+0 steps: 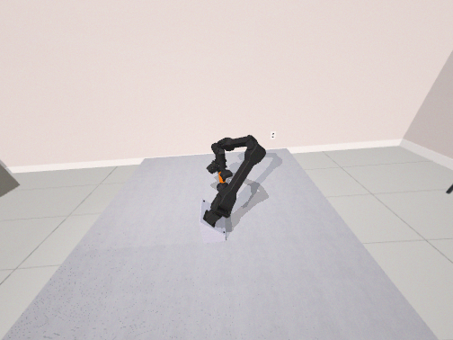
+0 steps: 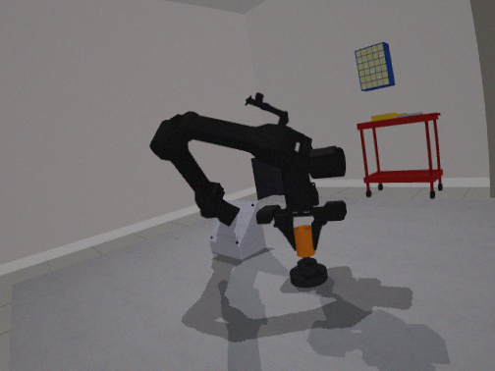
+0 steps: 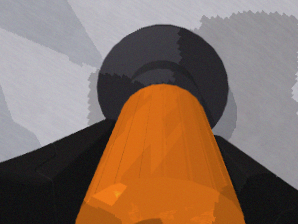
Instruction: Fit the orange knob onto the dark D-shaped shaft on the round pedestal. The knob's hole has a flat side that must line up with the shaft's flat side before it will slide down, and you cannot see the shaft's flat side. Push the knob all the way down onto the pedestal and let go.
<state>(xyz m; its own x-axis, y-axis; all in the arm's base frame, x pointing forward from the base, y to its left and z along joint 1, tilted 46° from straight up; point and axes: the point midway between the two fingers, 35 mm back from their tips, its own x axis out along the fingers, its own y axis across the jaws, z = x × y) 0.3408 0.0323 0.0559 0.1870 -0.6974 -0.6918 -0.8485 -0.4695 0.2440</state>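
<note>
The orange knob (image 1: 220, 178) (image 2: 304, 240) (image 3: 160, 150) is a tall cylinder, roughly upright. My gripper (image 2: 305, 245) is shut on it, with one black finger on each side. The round dark pedestal (image 2: 308, 279) (image 3: 165, 42) is right below the knob. In the exterior view the knob's lower end is just above the pedestal's raised middle, with a narrow dark strip between them. In the wrist view the knob's far end overlaps the pedestal's middle. The shaft's shape, its flat side and the knob's hole are hidden.
A pale wedge-shaped mount (image 2: 236, 238) carries the arm's base. A dark panel (image 2: 265, 179) stands behind it. A red cart (image 2: 403, 177) and a blue-framed yellow grid (image 2: 372, 67) are far off in the background.
</note>
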